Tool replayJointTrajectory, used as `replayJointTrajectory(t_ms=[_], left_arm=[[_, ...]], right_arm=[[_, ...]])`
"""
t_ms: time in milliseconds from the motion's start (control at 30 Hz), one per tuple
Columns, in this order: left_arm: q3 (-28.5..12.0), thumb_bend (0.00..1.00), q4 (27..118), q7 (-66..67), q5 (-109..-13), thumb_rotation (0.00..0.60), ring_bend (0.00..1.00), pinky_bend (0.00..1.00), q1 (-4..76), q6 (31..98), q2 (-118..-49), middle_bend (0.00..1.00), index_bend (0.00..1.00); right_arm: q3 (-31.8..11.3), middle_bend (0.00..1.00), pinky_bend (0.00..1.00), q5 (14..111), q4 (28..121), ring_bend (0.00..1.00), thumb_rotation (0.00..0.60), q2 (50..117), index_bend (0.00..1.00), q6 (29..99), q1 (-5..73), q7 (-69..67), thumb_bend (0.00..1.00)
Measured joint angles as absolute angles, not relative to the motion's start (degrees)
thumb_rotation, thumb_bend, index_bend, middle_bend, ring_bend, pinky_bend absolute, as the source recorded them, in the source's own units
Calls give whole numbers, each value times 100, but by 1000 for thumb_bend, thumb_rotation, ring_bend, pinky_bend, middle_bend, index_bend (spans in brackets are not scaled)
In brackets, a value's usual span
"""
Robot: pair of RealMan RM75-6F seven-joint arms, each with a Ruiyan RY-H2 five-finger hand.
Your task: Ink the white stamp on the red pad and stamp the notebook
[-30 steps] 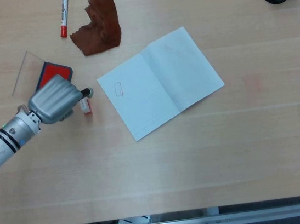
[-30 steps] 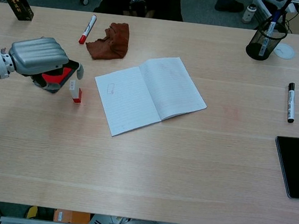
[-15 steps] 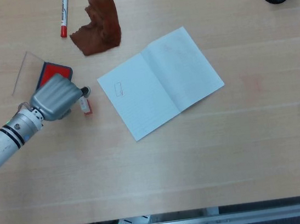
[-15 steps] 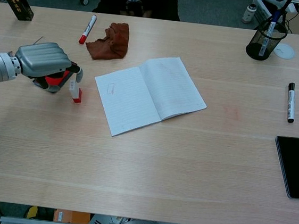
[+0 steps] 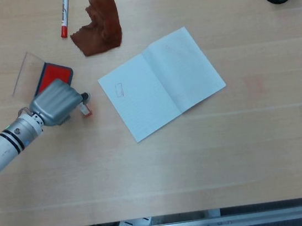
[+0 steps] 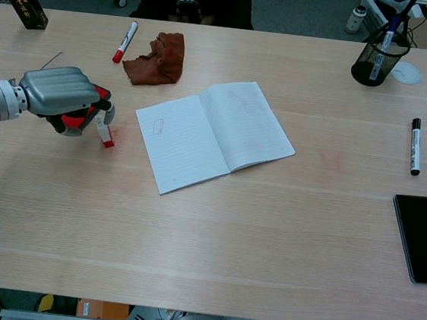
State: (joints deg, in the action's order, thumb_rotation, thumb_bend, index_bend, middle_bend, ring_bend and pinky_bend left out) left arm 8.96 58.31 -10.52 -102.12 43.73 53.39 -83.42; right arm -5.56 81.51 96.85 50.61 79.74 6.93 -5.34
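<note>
The left robot hand point(image 5: 56, 102) has a smooth silver-grey metallic shell, ridged lengthwise across its back where the fingers run. One fingertip point(image 5: 85, 96) ends in a dark cap. Behind it sits a silver wrist collar, then a white forearm ringed by black bands, with a small green-blue mark.

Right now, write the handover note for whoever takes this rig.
Left hand: fingers at the white stamp, which stands tilted on the table beside the red pad. Right hand: not in view.
Notebook lies open mid-table, with a faint rectangular mark on its left page.
Done: stamp reached, not yet gripped.
Cannot tell: whether the stamp is inked.
Left: grip the stamp, press it on the pad if needed, then stamp the notebook.
</note>
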Motion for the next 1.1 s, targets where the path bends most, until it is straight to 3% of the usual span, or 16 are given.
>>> replayJointTrajectory(t_ms=[1100], left_arm=[[836,228,5726,-723,-9962,600,1000,1000,4402,5434,-8742,1000,462]], right_arm=[[-551,414,468,8116,9596,353,600,5042,296,8016,617,-621,55]])
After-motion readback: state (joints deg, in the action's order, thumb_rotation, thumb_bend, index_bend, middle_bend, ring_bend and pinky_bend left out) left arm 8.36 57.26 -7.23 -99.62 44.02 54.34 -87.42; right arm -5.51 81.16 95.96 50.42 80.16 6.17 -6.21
